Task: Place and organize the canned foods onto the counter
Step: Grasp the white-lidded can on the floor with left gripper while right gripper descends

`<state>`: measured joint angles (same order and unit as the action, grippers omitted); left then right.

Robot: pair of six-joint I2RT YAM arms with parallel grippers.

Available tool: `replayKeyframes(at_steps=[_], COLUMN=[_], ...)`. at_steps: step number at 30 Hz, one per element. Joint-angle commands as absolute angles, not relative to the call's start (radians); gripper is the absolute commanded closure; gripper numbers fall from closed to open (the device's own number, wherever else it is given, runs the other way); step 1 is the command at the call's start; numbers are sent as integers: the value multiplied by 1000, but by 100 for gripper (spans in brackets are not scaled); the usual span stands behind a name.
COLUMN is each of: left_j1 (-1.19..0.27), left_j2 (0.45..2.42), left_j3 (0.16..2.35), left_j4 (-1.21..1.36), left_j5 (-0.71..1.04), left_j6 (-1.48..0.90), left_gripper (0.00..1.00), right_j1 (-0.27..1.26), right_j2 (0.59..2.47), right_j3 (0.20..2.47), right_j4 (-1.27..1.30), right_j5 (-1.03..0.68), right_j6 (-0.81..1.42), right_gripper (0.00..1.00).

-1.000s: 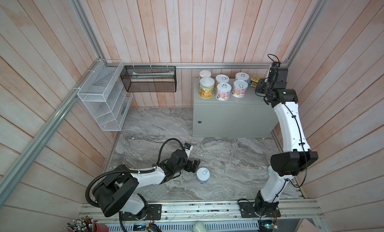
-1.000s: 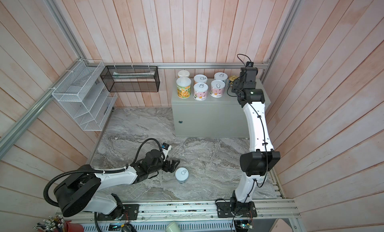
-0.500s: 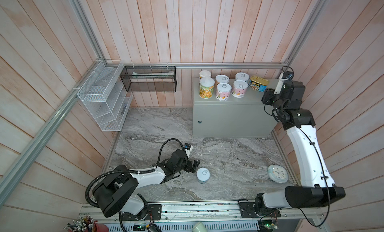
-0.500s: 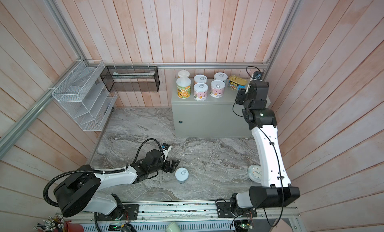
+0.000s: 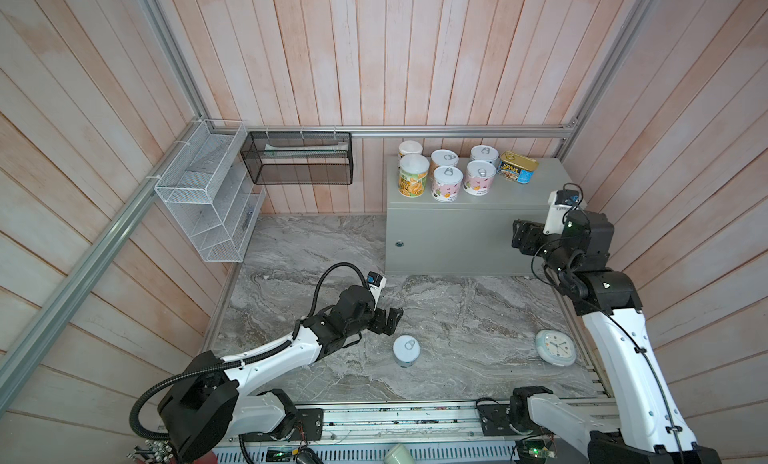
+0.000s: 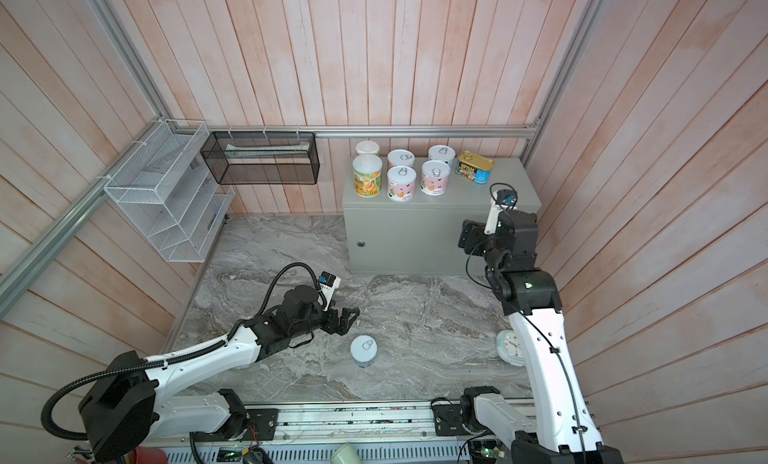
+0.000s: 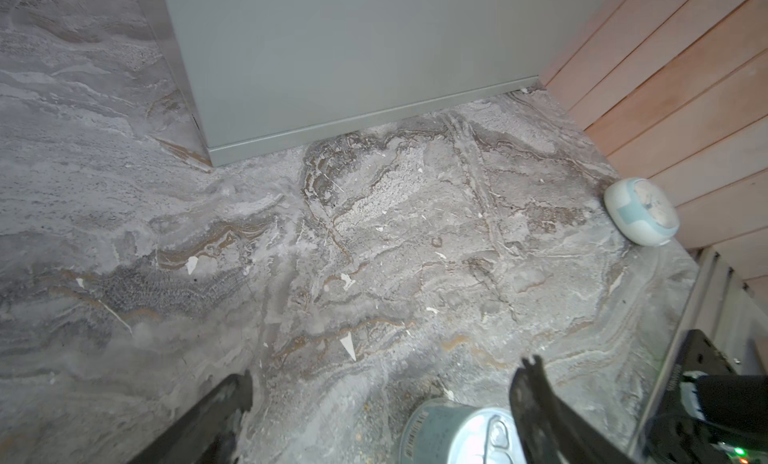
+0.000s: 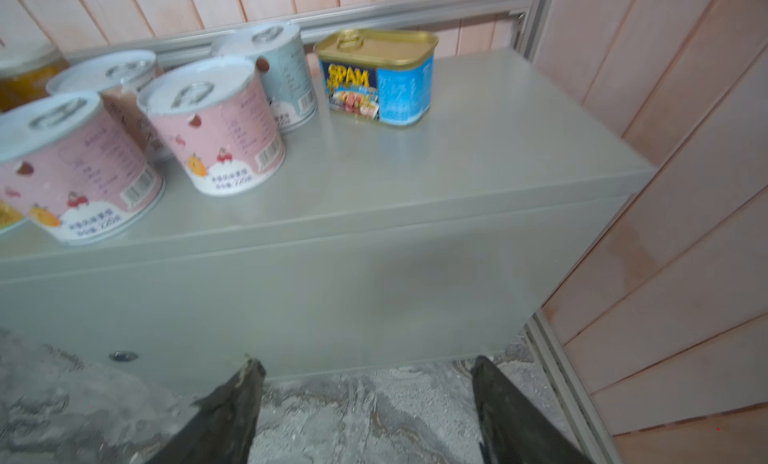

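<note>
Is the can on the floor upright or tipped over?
Upright. The can stands on its base, pull-tab lid facing up in both top views.

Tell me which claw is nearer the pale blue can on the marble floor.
Left. The left claw sits open right beside the pale blue can; the right claw is far off, raised in front of the counter.
</note>
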<state>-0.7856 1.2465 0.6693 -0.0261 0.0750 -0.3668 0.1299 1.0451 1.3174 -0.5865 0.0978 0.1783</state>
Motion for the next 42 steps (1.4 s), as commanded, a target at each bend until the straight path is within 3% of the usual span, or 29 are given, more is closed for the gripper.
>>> replayKeyframes(at_steps=[1,10,19,31,41,42], left_j1=[-805,-946,-1036,-1094,-1095,-1095], left_j2=[1227,1277,1405,1548,1615,1615], left_j3=[689,742,802,906,930,927], left_j4=[-156,-286,-322,-389,-436,-432], left_j5=[146,97,64,-18,-119,-128], left_j6=[-430,-461,-488,-472,-463,-461], left_gripper=[0,0,0,0,9,14], right_j1=[205,418,417,417,418,418], right_j2=[995,850,689,668,632,630], right_j3=[1264,1016,785,694,682,682], right_j4=[-648,-625,-531,-505,-514,-513], right_j5=[66,-16,-58,-51,-43,-44], right_j6=[208,312,398,412,429,432], right_gripper=[19,9,6,6,6,6])
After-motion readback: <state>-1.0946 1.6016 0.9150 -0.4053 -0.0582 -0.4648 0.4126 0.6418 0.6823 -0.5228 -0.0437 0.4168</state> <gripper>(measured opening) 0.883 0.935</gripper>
